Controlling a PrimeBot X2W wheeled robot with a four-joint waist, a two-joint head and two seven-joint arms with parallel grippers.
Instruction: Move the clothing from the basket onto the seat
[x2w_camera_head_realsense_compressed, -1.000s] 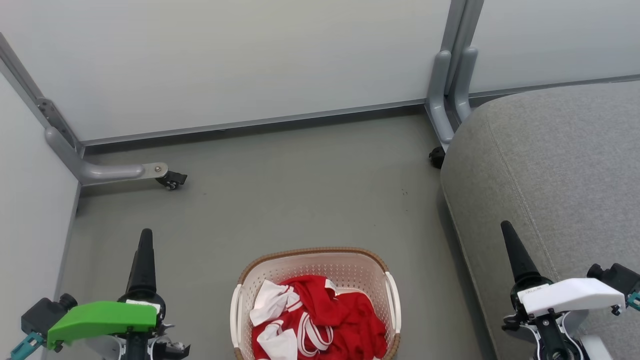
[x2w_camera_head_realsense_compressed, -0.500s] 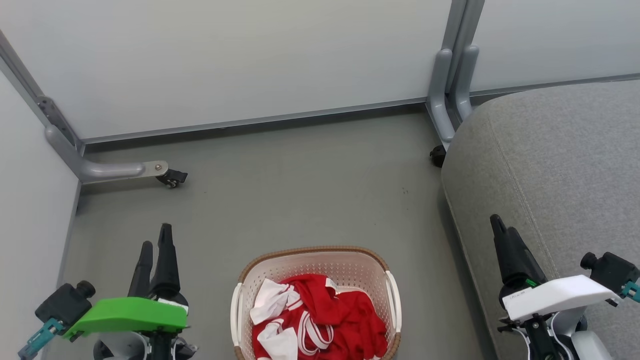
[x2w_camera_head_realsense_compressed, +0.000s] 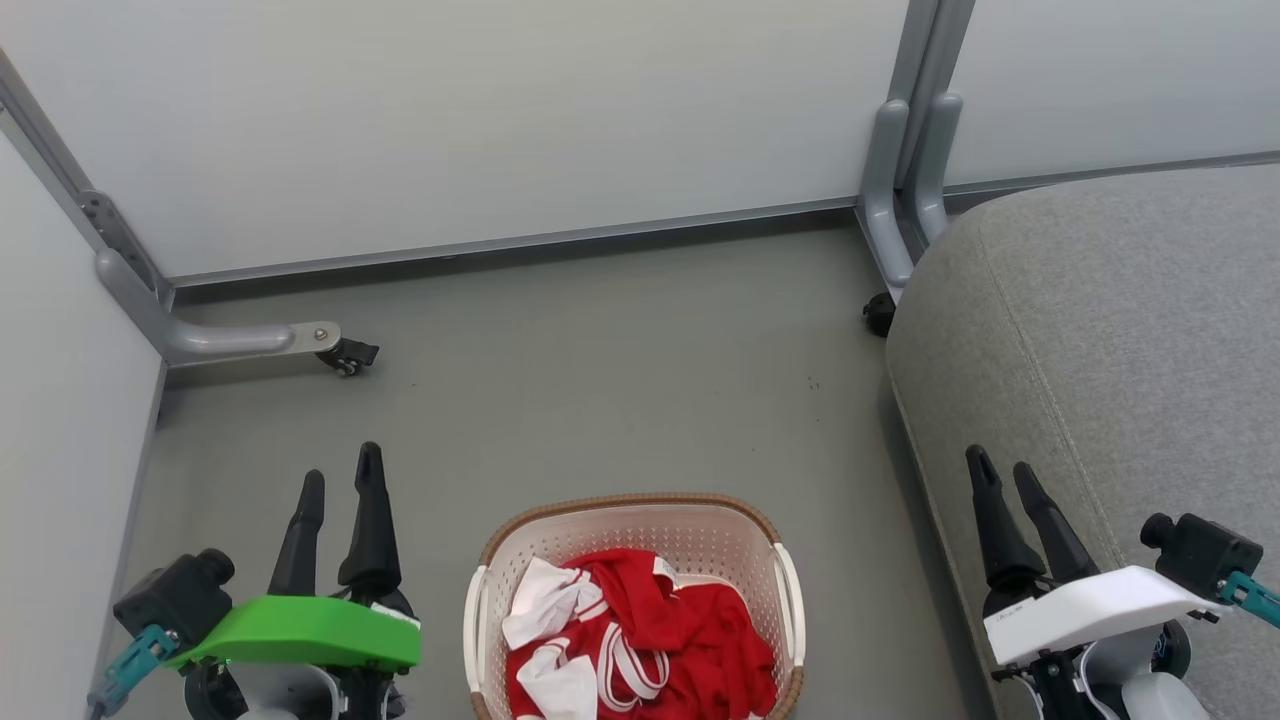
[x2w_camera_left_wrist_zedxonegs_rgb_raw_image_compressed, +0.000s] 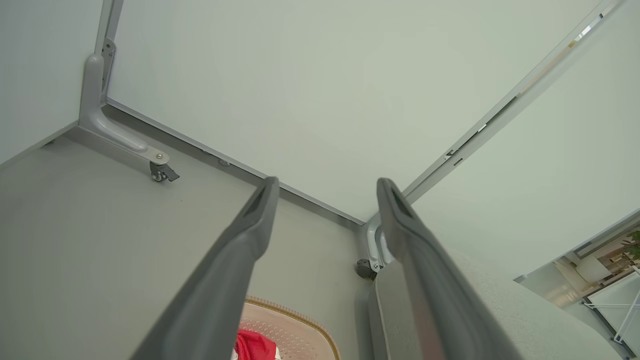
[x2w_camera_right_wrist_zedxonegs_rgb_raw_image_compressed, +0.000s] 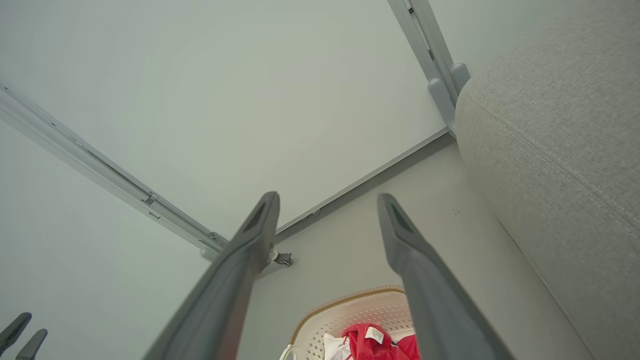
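Clothing (x2w_camera_head_realsense_compressed: 690, 630) heaped in basket (x2w_camera_head_realsense_compressed: 630, 500), seat (x2w_camera_head_realsense_compressed: 1100, 330) beside it, partition castor (x2w_camera_head_realsense_compressed: 347, 356) beyond, left tool (x2w_camera_head_realsense_compressed: 341, 462) and right tool (x2w_camera_head_realsense_compressed: 998, 460) both spread

Head view first: the basket (x2w_camera_head_realsense_compressed: 630, 500) runs off the bottom edge, so I can't see its near rim, and the clothing (x2w_camera_head_realsense_compressed: 690, 630) is cut off there too. The red folds bury any lettering, and I can't tell where one garment ends and the other begins. The seat (x2w_camera_head_realsense_compressed: 1120, 330) spills past the right and bottom edges. Over to my left wrist: one finger (x2w_camera_left_wrist_zedxonegs_rgb_raw_image_compressed: 225, 280) of my left gripper (x2w_camera_left_wrist_zedxonegs_rgb_raw_image_compressed: 327, 181) covers most of the basket, leaving a sliver of rim and a scrap of red. Right wrist now: a small white tag (x2w_camera_right_wrist_zedxonegs_rgb_raw_image_compressed: 374, 334) sits on the red cloth, its print too small to read.
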